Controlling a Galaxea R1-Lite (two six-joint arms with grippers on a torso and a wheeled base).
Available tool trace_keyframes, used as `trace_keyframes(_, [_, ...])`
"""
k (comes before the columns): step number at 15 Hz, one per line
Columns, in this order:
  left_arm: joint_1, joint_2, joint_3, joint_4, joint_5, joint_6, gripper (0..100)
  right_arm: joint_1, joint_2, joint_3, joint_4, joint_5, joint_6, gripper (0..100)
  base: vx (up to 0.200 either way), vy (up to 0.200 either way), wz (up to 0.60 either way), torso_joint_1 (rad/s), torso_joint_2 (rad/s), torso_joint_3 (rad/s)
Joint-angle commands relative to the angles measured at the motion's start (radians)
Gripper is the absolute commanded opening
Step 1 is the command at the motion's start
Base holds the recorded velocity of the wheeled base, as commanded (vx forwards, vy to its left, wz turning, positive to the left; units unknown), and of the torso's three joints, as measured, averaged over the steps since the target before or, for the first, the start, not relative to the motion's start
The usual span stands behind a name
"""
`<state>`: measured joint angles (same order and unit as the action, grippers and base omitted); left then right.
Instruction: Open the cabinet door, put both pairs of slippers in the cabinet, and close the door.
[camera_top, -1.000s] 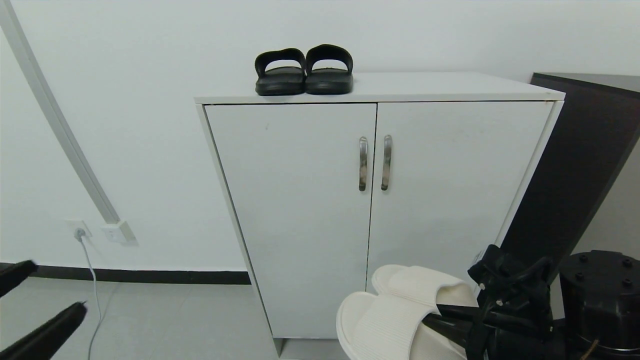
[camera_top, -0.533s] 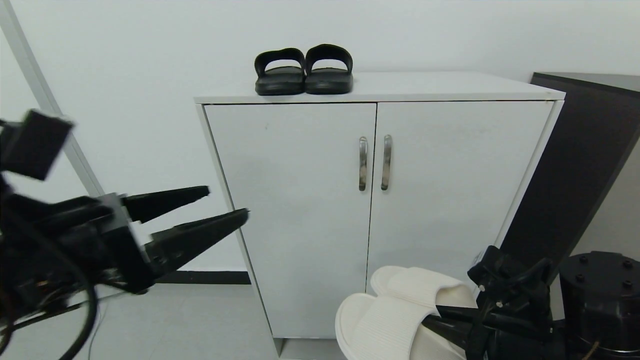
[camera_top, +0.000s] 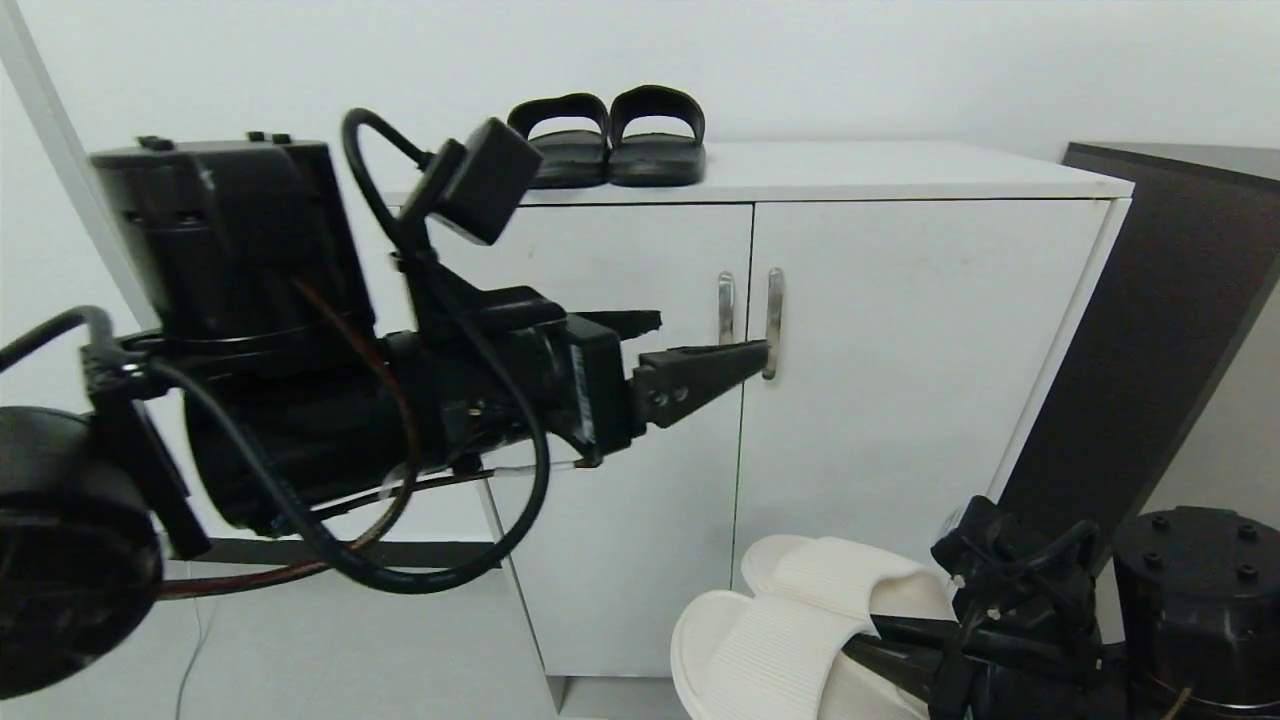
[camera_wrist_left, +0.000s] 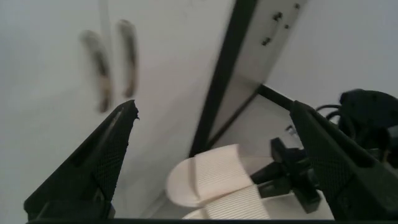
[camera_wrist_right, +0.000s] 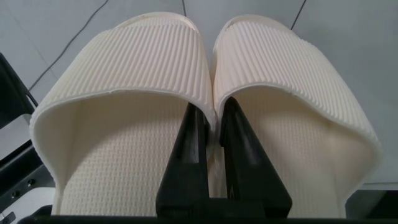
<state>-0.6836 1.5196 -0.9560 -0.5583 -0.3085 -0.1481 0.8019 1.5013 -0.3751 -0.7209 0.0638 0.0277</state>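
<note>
The white cabinet (camera_top: 900, 330) has both doors shut, its two metal handles (camera_top: 773, 322) side by side at the middle. A black pair of slippers (camera_top: 607, 140) sits on its top at the left. My left gripper (camera_top: 705, 338) is open and raised in front of the left door, fingertips close to the handles (camera_wrist_left: 127, 56); in its own view the left gripper (camera_wrist_left: 214, 109) is spread wide. My right gripper (camera_wrist_right: 208, 115) is shut on the inner straps of the white pair of slippers (camera_wrist_right: 205, 81), held low before the right door (camera_top: 800, 630).
A dark cabinet (camera_top: 1150, 330) stands against the white cabinet's right side. A grey conduit (camera_top: 40, 130) runs down the wall at the left. Grey floor (camera_top: 350, 660) lies open to the cabinet's lower left.
My left arm has swung up from the lower left and rightward across the left door, its open fingers now by the handles. The right gripper with the white slippers has hardly moved.
</note>
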Motion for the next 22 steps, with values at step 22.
trace_keyframes(22, [0.027, 0.403, -0.458, 0.132, -0.054, -0.116, 100, 0.002, 0.022, 0.008, -0.002, 0.004, -0.002, 0, 0.000, 0.000, 0.00, 0.000, 0.00, 0.000])
